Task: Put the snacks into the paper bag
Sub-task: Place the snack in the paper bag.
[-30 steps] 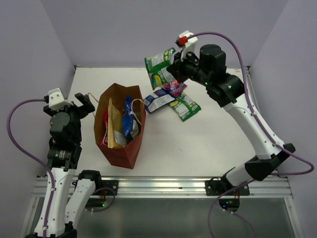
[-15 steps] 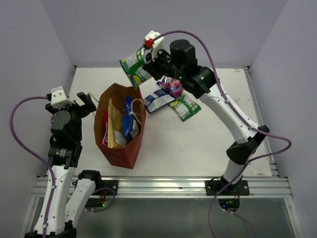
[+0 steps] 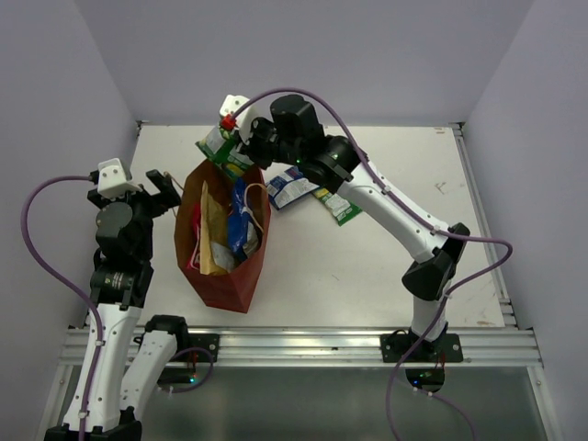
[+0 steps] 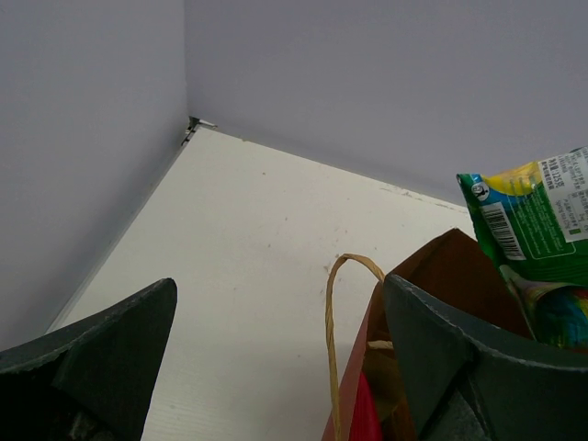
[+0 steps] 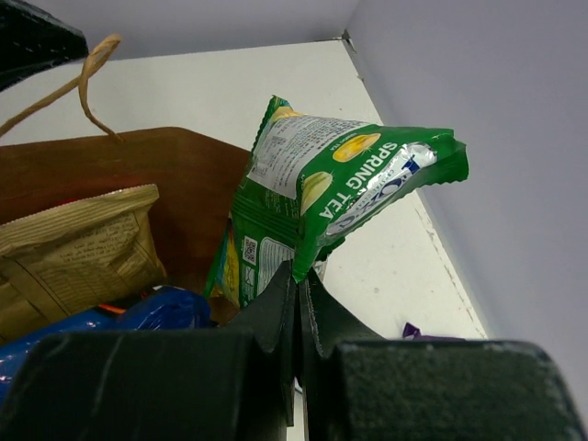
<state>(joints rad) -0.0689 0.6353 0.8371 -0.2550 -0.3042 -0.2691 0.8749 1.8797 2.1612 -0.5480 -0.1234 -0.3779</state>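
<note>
Your right end effector (image 5: 296,292) has its fingers pressed together on the lower edge of a small green packet (image 5: 322,197), marked "SPRING TEA", and holds it in the air over the far rim of the paper bag (image 3: 220,276). From above, that packet hangs tilted right at the back of the bag's open mouth, partly over the opening. The bag stands upright on the desk (image 3: 367,266), left of centre, and already has packets standing in it: a pink-red one (image 3: 194,234) along the left wall, a tan-gold one (image 3: 213,230) in the middle and a blue-white one (image 3: 241,220) to the right. Your left end effector (image 4: 276,344) is spread wide with nothing between its fingers, and it hovers just beside the bag's left side, near one thin tan loop handle (image 4: 331,303). On the desk to the right of the bag, partly under the right arm, lie a small dark blue packet (image 3: 292,188) and a second green packet (image 3: 338,207), close together.
</note>
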